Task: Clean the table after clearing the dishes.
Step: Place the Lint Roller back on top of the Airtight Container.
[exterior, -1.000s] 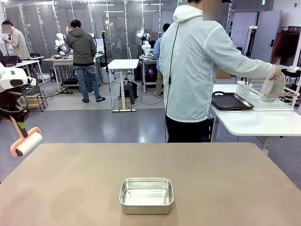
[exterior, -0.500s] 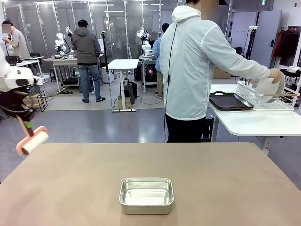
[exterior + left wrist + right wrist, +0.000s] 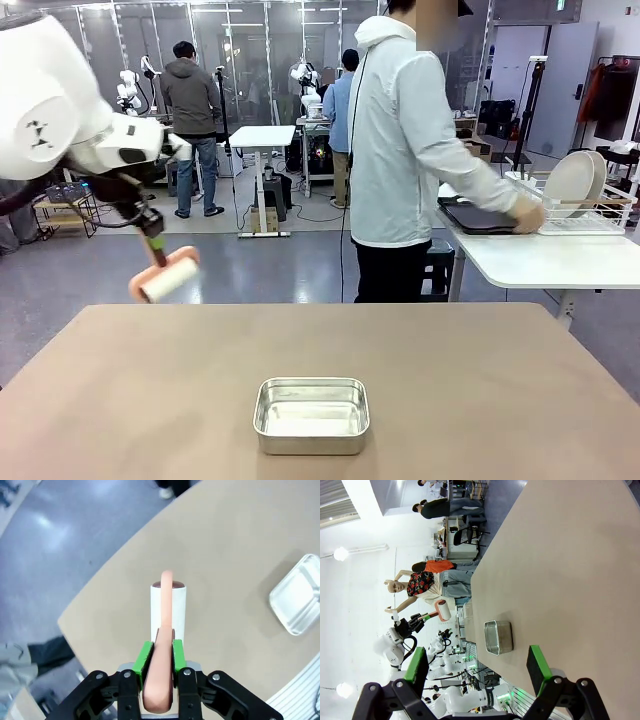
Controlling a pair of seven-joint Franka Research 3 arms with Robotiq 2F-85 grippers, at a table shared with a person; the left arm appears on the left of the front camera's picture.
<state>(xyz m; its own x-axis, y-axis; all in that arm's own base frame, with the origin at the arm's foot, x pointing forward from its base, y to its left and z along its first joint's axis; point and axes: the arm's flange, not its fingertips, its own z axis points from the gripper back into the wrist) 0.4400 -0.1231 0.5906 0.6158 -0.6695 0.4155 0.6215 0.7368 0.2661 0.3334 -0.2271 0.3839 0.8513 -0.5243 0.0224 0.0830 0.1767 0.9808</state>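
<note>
No readable text, labels, brands or numbers on anything in view.

We see a small steel pan sitting open and upright at six o'clock. At about three o'clock, on a white side table, stands a wire rack. A person in a white jacket stands at one o'clock beside that side table. Farther back, around eleven o'clock, another person in a dark jacket stands near a small white desk.
</note>
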